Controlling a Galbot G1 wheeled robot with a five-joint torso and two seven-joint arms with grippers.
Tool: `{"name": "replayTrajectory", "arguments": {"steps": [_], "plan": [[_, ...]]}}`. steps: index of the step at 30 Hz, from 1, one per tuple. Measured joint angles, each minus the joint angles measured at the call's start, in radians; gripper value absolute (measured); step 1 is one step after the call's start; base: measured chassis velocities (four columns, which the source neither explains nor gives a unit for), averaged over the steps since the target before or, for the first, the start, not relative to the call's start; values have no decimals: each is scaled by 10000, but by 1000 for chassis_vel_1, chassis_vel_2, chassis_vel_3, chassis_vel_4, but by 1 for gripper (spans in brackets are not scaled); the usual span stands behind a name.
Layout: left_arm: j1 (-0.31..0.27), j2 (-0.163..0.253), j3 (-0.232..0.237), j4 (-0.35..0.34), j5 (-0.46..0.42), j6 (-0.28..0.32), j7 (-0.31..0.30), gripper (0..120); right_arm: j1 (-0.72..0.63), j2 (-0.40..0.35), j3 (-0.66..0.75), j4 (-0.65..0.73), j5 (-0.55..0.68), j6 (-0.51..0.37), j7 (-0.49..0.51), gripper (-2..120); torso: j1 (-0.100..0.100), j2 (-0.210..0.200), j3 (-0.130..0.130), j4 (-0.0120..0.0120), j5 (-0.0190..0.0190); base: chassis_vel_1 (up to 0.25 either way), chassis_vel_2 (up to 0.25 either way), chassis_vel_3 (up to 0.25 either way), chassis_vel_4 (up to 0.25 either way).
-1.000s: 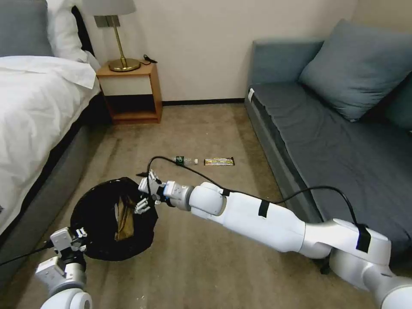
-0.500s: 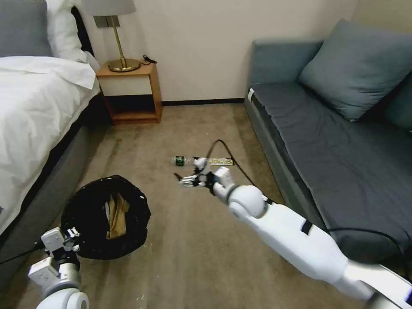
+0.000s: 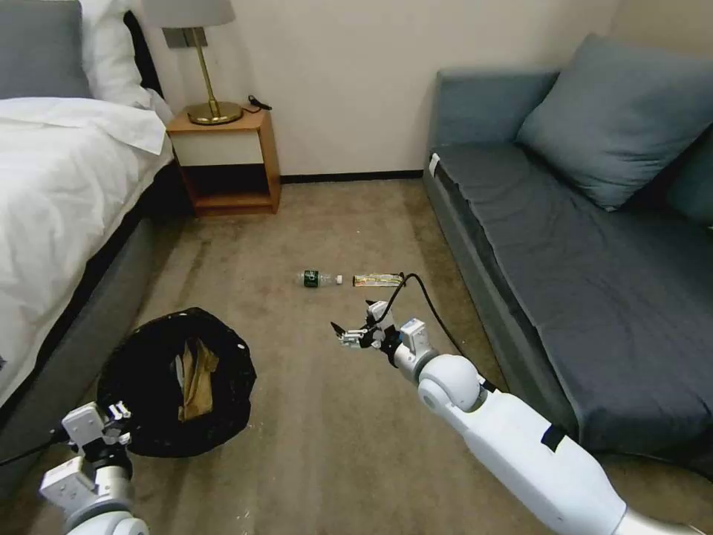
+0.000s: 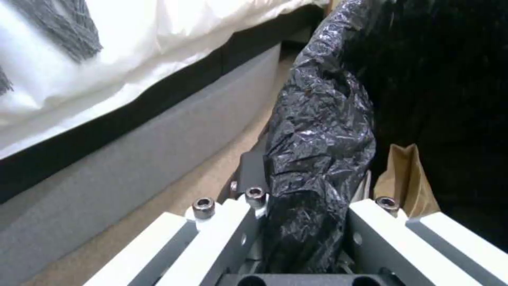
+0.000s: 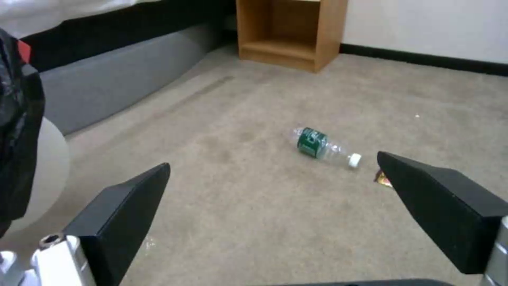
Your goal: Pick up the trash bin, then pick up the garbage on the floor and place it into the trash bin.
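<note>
Right tool (image 3: pixel 347 336) hangs empty w/ jaws wide apart above the carpet, short of the bottle (image 3: pixel 319 279); left tool (image 4: pixel 304 216) is clamped on the trash bin (image 3: pixel 141 386) rim beside the bed.

Risk: the bottle lies on its side and is round, so a jaw nudging it off-centre could roll it toward the wrapper (image 3: pixel 379 279) just beside its cap. Bin's bag is slack, so the rim could slip in the left tool. Head view shows the paper bag (image 3: pixel 194 375) already in the bin; right wrist view shows the bottle (image 5: pixel 323 146) between the jaws' line of sight, well ahead.
</note>
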State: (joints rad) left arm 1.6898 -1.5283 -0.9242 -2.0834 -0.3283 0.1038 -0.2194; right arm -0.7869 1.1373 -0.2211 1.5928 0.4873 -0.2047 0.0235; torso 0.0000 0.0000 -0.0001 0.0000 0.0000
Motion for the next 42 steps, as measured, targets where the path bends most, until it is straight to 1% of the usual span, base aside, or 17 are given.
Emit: {"name": "replayTrajectory", "arguments": {"steps": [9,17,22,30,42], "plan": [[117,-23,7,-22,41,-98,-9,4,-84,109,31,-229,-180,377,-113,100,0,0,0,0,-1,0,0,0,0],[142,-3,24,-37,-10,-105,-18,4,-144,192,75,-385,-374,450,-130,100,0,0,0,0,0,0,0,0,0],[93,25,66,90,-29,-140,-17,4,-261,239,185,-495,-475,563,-221,100,0,0,1,1,0,-6,12,10,-8],[-7,37,133,158,-42,-154,-6,4,-479,320,217,-705,-775,752,-387,100,0,0,0,-1,0,-75,66,61,-73],[-13,85,90,186,-60,-144,9,4,-502,350,267,-719,-834,766,-420,100,0,0,1,0,0,-72,70,74,-70]]}}
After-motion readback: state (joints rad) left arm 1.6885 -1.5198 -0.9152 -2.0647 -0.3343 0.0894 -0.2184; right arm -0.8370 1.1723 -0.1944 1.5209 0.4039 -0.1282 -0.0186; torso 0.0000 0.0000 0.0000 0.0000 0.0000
